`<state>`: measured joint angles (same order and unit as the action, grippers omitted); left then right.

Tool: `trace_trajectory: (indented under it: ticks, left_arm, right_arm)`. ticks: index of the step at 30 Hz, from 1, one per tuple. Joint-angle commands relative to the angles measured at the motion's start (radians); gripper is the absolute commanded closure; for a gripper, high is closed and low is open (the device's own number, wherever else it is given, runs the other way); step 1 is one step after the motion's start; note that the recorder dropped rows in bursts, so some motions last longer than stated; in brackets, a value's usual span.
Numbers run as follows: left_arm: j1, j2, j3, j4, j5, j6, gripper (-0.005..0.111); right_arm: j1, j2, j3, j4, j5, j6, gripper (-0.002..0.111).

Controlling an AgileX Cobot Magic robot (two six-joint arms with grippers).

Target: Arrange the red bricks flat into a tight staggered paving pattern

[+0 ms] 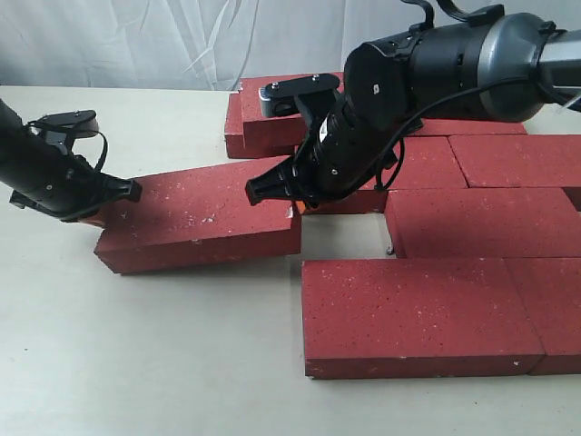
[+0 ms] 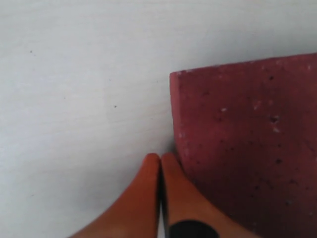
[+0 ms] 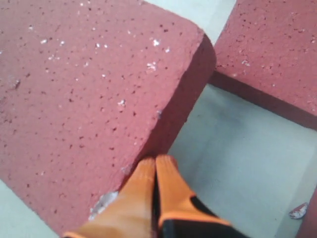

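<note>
The loose brick (image 1: 195, 213), a flat dark-red rectangular slab of gritty, white-specked paving stone, is held skewed between my two tools, its right end raised off the pale tabletop (image 1: 136, 363), out of line with the bricks already laid to its right. My left tool (image 1: 132, 191) sits at its left end. In the left wrist view its 2 orange fingertips (image 2: 148, 171) are pressed together, pinching nothing, just beside the brick's end corner. My right tool (image 1: 259, 193) reaches across the middle to the brick's right end. Its 2 fingertips (image 3: 141, 178) are also pressed together and empty, right against the edge of the end face.

For room, bare tabletop is open all along the left and front of the loose brick. Its right front corner is near the near corner of the front row (image 1: 418, 309), 2 bricks laid end to end. Between its right end and the middle-row brick (image 1: 481, 222) there is a pocket of bare tabletop. The back row (image 1: 427, 163) lies behind that, partly hidden by my right arm, and a rear brick (image 1: 272, 118) lies beyond the loose brick's far edge.
</note>
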<state>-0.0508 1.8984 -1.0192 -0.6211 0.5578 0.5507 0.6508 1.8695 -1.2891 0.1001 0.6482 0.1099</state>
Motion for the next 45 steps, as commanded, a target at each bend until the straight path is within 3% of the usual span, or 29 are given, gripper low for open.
trace_trajectory:
  ticks: [1, 21, 27, 45]
  left_arm:
    - [-0.011, -0.001, -0.007, 0.013, 0.026, -0.013, 0.107]
    - [-0.038, -0.001, -0.007, -0.075, 0.054, -0.034, 0.107]
    - [-0.081, -0.001, -0.007, -0.074, 0.050, -0.036, 0.107]
    - [-0.081, -0.001, -0.007, -0.021, 0.036, -0.039, 0.107]
  right_arm:
    - [0.000, -0.008, -0.002, 0.025, -0.014, -0.009, 0.109]
    - [-0.003, -0.008, -0.002, -0.111, 0.009, 0.063, 0.109]
    - [-0.003, -0.008, -0.002, -0.136, 0.027, 0.078, 0.109]
    - [-0.003, 0.056, -0.002, -0.119, 0.045, 0.078, 0.109]
